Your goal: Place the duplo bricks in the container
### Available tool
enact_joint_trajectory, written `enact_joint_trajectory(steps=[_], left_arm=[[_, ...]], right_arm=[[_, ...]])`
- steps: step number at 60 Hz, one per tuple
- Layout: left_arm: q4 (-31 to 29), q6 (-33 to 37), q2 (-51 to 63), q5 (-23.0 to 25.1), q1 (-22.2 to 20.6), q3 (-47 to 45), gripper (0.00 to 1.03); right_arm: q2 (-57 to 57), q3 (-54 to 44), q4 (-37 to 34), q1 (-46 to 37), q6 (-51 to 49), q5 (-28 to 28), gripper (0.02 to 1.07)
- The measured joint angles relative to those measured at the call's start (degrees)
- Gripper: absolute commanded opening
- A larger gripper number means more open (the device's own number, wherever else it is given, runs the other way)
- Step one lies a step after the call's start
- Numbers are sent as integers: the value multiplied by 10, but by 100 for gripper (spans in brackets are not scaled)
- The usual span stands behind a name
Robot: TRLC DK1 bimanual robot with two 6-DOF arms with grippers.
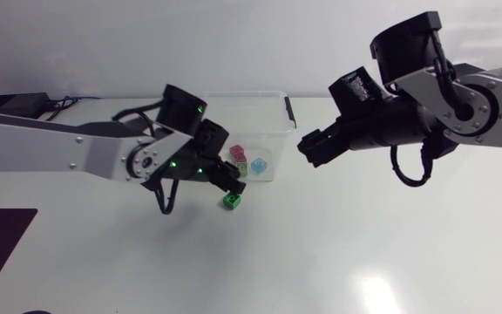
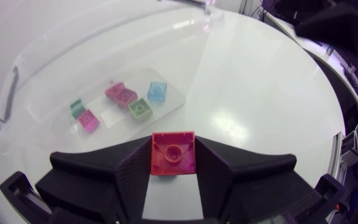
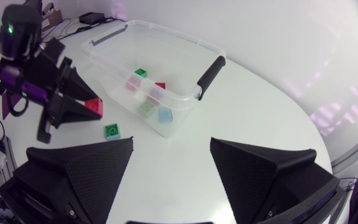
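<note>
The left gripper (image 2: 173, 167) has its two black fingers pressed on a red brick (image 2: 173, 152) from both sides. Just ahead sits the clear container (image 2: 112, 116), holding a blue brick (image 2: 157, 91), a light green brick (image 2: 140, 108), three pink bricks (image 2: 120, 93) and a dark green brick (image 2: 76, 107).

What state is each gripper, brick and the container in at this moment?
left gripper, shut on the red brick, raised beside the container.
red brick, held, off the table.
right gripper, open, empty.
container, lidless, upright on the table.
green brick, loose on the table outside the container.
bricks inside, resting on the container floor.
</note>
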Motion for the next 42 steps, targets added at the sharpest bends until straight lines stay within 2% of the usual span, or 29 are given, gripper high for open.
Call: enact_joint_trajectory(steps=[12, 20, 31, 42], left_arm=[[-15, 0, -67, 12, 32, 40, 27], [6, 0, -67, 19, 67, 67, 27], [30, 0, -33, 29, 102, 111, 27], [53, 0, 23, 32, 111, 150, 27]], right_arm=[[-3, -41, 15, 39, 1, -21, 92], [11, -53, 23, 76, -7, -26, 92], [55, -53, 34, 105, -12, -25, 92], [77, -53, 47, 113, -17, -25, 92]])
